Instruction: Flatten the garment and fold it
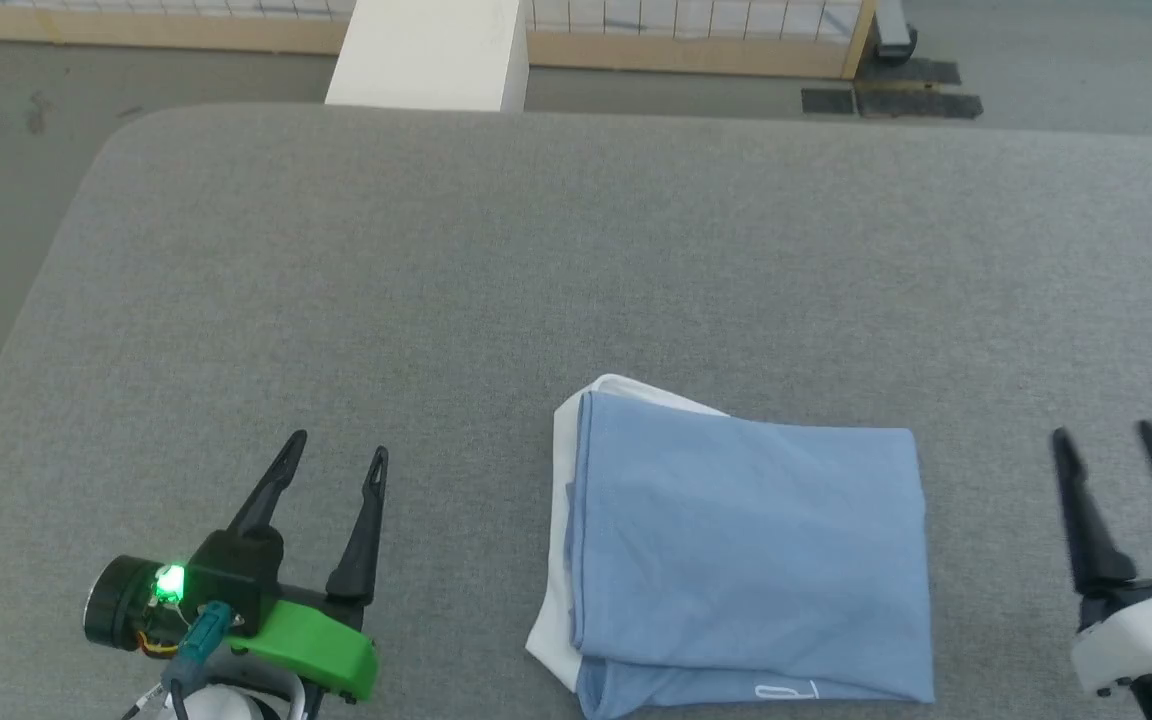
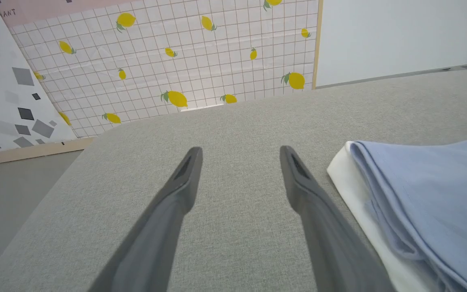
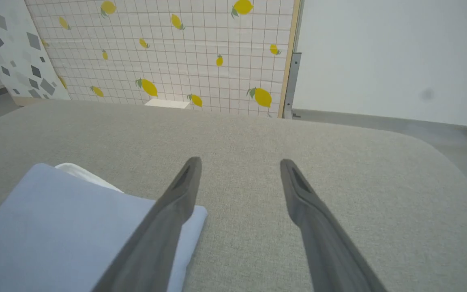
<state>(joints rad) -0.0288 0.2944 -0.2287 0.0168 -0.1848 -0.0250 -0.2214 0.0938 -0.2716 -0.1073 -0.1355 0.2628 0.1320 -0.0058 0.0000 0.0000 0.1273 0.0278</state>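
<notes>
On the near half of the grey fabric-covered surface (image 1: 436, 280), toward five o'clock as the head camera looks down, a light blue knit T-shirt (image 1: 746, 550) lies folded into a tidy rectangle. A separate white cloth under it peeks out along the nine o'clock edge, and a small white mark (image 1: 786, 690) sits at the six o'clock hem. The left claw (image 1: 339, 444) sits at seven o'clock and the right claw (image 1: 1103, 430) at four o'clock. Each has its two long dark fingers spread wide with nothing between them, and neither touches the cloth. I'd judge they flank the bundle this way because the folding looks done, or nearly so. On either side, they are clear of the fabric and drag nothing out of shape.

The wrist cameras add what the downward look flattens. From the left claw (image 2: 240, 149) the T-shirt (image 2: 440, 194) appears edge-on at three o'clock, blue layers stacked over white, so the fold's thickness shows. From the right claw (image 3: 240, 160), one finger crosses the T-shirt (image 3: 55, 219) corner in the picture, though the head view shows the two apart. Both wrist views also take in a lemon-patterned grid wall panel (image 2: 176, 61) at twelve o'clock, beyond the surface.
</notes>
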